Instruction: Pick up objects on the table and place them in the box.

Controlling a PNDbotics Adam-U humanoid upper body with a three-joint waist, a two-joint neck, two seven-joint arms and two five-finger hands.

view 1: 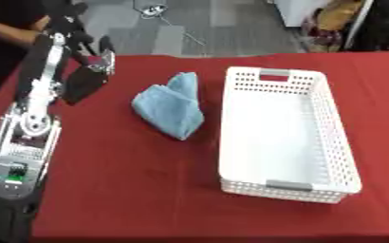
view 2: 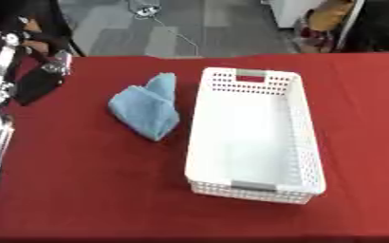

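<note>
A crumpled light blue cloth point(view 1: 171, 110) lies on the red table point(view 1: 123, 190), just left of the box. The box is a white perforated plastic basket point(view 1: 337, 137) with grey handle inserts; it runs lengthwise from front to back, right of centre, and its bare white floor shows. My left arm point(view 1: 32, 118) comes up along the table's left edge. My black left hand point(view 1: 83, 84) hangs over the far left of the table, a short way left of the cloth and apart from it. My right hand shows in neither view.
The table's far edge runs just behind the basket and the hand, with grey floor and a cable beyond it. Bare red cloth covers the front of the table and the strip right of the basket.
</note>
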